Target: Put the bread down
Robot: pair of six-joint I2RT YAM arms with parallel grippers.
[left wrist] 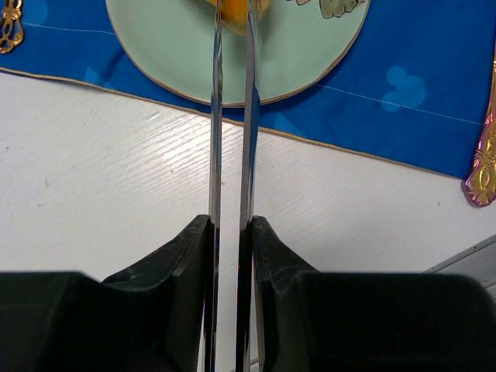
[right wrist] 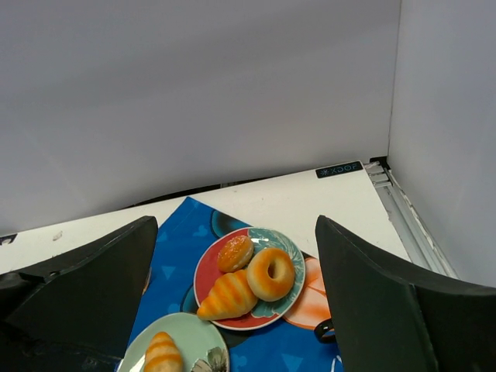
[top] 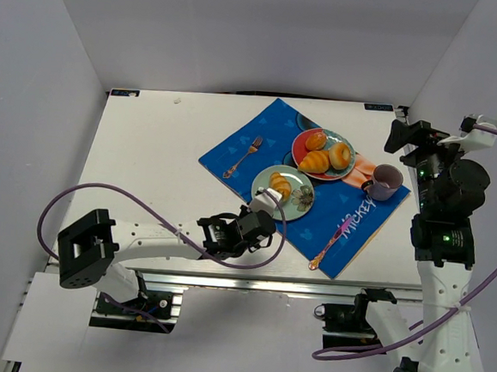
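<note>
bread (top: 280, 186): sat on the green plate (top: 302, 207), on the blue mat (top: 234, 155) | left gripper (top: 267, 201): jaws nearly together, tips right at the bread, honestly couldn't tell if it was pinching it | right gripper (right wrist: 235, 232): wide open, nothing in it

Bright, even light fell from overhead. My arms threw only soft, pale shadows on the bench (top: 148, 144), and the walls read a dull grey-lilac. The overhead view splayed outward at its edges. Close to the lens, my left hand (left wrist: 232, 23) was dark and blurred at its base, its blades streaked with reflections. The bread (left wrist: 232, 9) between them was a cropped orange smear, though the bench grain stayed crisp. My right hand (right wrist: 232, 232) showed as soft, unfocused black.
</note>
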